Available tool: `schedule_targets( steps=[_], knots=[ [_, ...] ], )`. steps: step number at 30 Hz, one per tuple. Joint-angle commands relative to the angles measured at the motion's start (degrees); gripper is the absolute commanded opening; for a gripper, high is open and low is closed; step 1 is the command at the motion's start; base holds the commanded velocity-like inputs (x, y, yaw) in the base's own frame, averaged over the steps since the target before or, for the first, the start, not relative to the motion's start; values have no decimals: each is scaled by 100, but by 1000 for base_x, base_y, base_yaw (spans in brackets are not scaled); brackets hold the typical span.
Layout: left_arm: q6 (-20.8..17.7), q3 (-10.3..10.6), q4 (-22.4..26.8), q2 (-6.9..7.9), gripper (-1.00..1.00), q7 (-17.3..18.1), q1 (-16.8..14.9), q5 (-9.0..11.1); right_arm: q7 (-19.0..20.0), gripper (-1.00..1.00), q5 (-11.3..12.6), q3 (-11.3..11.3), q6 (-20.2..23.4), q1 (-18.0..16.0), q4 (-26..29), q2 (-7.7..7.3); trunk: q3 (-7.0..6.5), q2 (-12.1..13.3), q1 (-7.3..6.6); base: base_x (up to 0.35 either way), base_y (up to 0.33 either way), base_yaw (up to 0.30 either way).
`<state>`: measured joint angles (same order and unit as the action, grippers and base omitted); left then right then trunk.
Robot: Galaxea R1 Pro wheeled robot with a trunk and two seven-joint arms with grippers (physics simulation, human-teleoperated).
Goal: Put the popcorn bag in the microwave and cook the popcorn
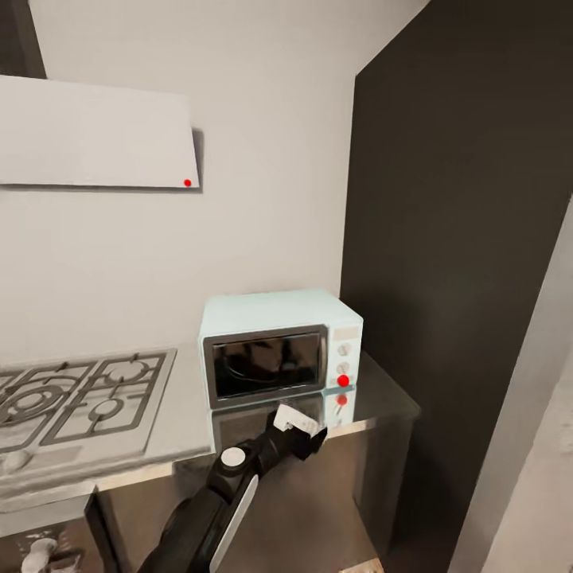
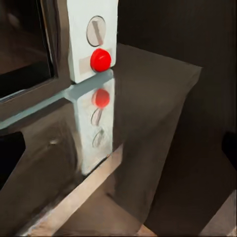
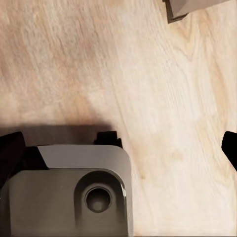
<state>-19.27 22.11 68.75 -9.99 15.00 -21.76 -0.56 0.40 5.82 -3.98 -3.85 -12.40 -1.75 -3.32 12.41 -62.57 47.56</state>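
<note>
Microwave [image 1: 278, 350] sits on counter [image 1: 382, 406], door closed, red button [image 2: 100, 59] at its right panel. Left pincer [image 1: 301, 434] hovers just before its lower front, nearer arm; grip state unclear. Right pincer's fingers [image 3: 10, 153] over wood floor [image 3: 123, 74], apparently spread.

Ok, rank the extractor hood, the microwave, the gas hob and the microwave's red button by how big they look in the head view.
1. Extractor hood, cut off at the frame's edge.
2. Microwave and gas hob: look about alike; the hob is also cropped at the edge, so unranked.
3. Red button, by far the smallest.
</note>
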Motion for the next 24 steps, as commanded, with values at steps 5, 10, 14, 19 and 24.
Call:
schedule_targets(
  steps=[5, 10, 14, 19, 24],
  knots=[
    [-34, 3, 12, -1, 100, 20, -2, 46, 4, 100, 58, -46, -32, 3, -19, 1, 8, -6, -3, -341, -1, 0],
    [-77, 13, -456, -1, 100, 39, 5, 969, 7, 100, 51, -50, -19, 23, -19, 49, 8, -6, -3, -341, -58, 0],
    [-53, 3, -2712, -1, 100, 30, 5, 1462, 13, 100, 51, -51, 8, 26, -19, 59, 8, -6, -3, -324, -34, 0],
    [953, -44, -6206, -1, 100, 14, 5, 1966, 13, 100, 51, -51, -1, 76, -19, 55, 8, -6, -3, -282, -2, 0],
    [2001, -48, -6839, 46, 100, -14, 30, 2177, 13, 100, 51, -51, -20, 107, -19, 52, 8, -6, -3, -30, 0, 0]
  ],
)
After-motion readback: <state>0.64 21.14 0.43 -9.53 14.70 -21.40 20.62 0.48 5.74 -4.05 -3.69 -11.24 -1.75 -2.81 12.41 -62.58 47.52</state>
